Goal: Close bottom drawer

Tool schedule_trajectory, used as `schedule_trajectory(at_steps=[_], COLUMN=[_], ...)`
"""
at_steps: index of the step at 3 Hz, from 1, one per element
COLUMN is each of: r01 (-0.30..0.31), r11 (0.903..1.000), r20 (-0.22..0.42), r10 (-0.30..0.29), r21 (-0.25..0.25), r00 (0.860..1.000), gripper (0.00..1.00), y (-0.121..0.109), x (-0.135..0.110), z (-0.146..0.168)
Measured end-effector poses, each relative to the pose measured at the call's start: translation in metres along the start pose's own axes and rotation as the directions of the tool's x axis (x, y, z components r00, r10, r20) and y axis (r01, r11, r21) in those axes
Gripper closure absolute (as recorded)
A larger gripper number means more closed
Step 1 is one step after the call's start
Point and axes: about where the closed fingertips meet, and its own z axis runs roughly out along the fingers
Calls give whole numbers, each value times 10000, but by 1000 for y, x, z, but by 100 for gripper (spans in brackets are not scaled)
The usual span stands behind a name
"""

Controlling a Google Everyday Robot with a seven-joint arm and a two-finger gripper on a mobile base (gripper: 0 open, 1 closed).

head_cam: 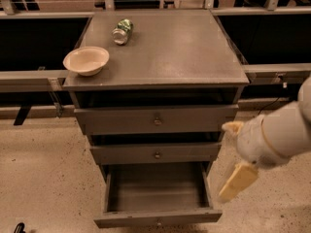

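The bottom drawer (158, 191) of the grey cabinet is pulled out toward me, showing its plain grey interior with nothing in it. Its slim front panel (158, 218) is near the lower edge of the view. The middle drawer (156, 153) and top drawer (155, 120) sit pushed in, each with a small knob. My gripper (228, 161) is on the white arm at the right, beside the cabinet's right side, level with the middle and bottom drawers. Its yellowish fingers (238, 181) are spread apart and hold nothing.
A beige bowl (86, 60) sits at the left front of the cabinet top (175, 52). A green can (122, 31) lies on its side farther back. Dark railings run behind on both sides. The speckled floor (48, 178) lies left and right.
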Motion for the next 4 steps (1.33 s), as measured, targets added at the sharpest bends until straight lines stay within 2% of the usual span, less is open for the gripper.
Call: schedule_trajectory(at_steps=[1, 2, 3, 4], r01=[-175, -170, 348, 384], r11=[9996, 9997, 9994, 9979], r20=[486, 329, 255, 677], r10=[184, 176, -349, -419], r21=[-199, -177, 46, 520], r00=[9986, 9993, 9991, 9968], gripper=[0, 0, 0, 0], y=[18, 18, 5, -22], x=[4, 5, 25, 87], z=[29, 29, 50, 89])
